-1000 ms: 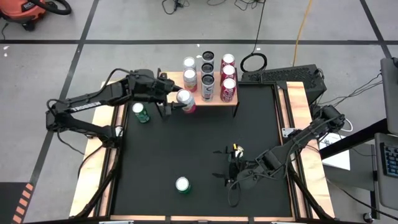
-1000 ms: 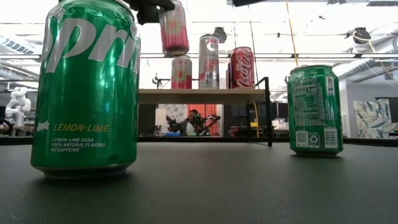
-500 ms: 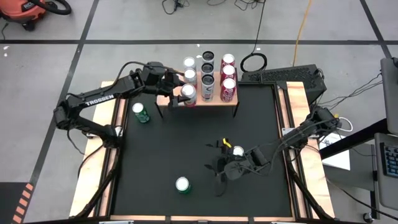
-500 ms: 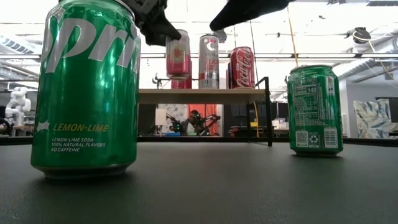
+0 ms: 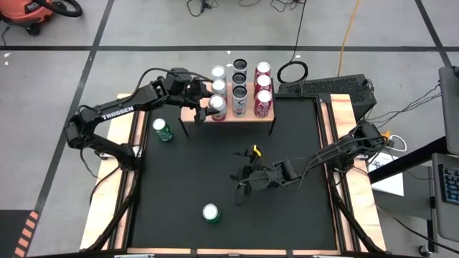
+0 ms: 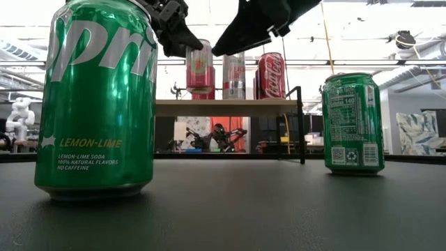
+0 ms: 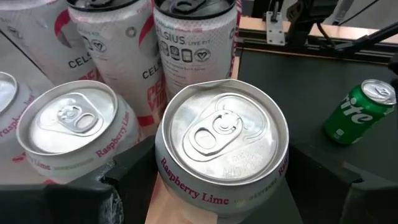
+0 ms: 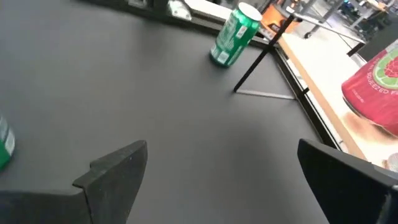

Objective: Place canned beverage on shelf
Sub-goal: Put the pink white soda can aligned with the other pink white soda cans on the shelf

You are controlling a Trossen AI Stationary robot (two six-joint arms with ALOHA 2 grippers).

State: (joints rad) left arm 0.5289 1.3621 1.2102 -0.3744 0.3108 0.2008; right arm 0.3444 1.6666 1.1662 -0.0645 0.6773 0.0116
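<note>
The left gripper [image 5: 209, 109] has its jaws clamped on a pink raspberry-lime can [image 5: 217, 105] just above the front-left corner of the shelf [image 5: 247, 117]. Over mid-bench [image 5: 186, 179], the right gripper [image 5: 240, 188] hangs with jaws apart, empty.

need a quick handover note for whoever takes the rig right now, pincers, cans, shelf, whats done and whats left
Left pincer: closed on the raspberry lime can, at the front left corner of the shelf; whether the can already rests on the wood cannot be told.
Right pincer: open, empty, low over mid-table.
Shelf: eight other cans already stand on it in three rows.
Still on the table: one green can left of the shelf, one green can near the front edge, one green can under the right arm.
Left to do: seat and release the held can, then shelve the three green ones.
</note>
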